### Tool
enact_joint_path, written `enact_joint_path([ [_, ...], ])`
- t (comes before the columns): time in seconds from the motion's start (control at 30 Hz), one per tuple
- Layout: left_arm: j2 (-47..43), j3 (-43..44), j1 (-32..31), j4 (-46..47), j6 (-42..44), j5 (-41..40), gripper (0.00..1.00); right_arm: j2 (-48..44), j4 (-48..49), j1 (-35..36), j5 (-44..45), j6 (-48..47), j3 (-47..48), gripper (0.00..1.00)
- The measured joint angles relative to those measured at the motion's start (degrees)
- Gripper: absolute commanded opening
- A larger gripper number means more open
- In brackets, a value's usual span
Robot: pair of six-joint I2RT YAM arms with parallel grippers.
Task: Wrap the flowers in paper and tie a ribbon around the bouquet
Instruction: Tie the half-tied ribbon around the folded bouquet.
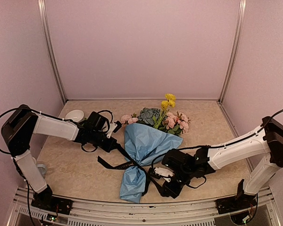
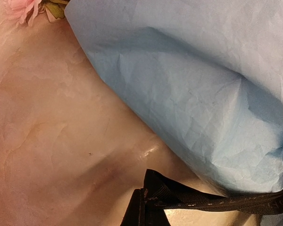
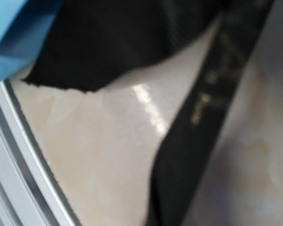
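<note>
The bouquet lies on the table with its light-blue paper (image 1: 144, 143) cone pointing at the front edge. Its flowers (image 1: 162, 117), pink, yellow and blue-green, spill out at the far end. The black ribbon (image 1: 131, 165) crosses the cone's narrow waist. Left of the cone, my left gripper (image 1: 114, 142) is shut on one ribbon end (image 2: 153, 200), which runs taut over the paper (image 2: 193, 84). To the right of the cone's tail, my right gripper (image 1: 156, 181) is shut on the other ribbon (image 3: 198, 127) length; its fingers are out of its own view.
A white round dish (image 1: 74, 115) sits at the back left, behind the left arm. The metal front rail (image 1: 132, 207) runs just below the cone's tail and shows as the rail (image 3: 14, 160) in the right wrist view. Pink walls enclose three sides.
</note>
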Motion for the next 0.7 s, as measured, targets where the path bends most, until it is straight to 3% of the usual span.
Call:
enact_joint_path([
  [0.23,-0.87,-1.29,-1.05,0.13,0.55,0.46,0.0,-1.46,-3.8,-4.2,1.49,0.48,1.05,0.0],
  [0.53,-2.91,-2.19,-6.86,-1.81,-0.48,-0.55,0.0,-4.72,-4.87,-21.42,9.2,-1.33,1.62,0.0],
  [0.7,-7.56,-4.92,-9.01,-2.23,-2.75,0.59,0.0,-6.99,-3.93,-26.43,11.82,-4.7,1.64,0.0],
])
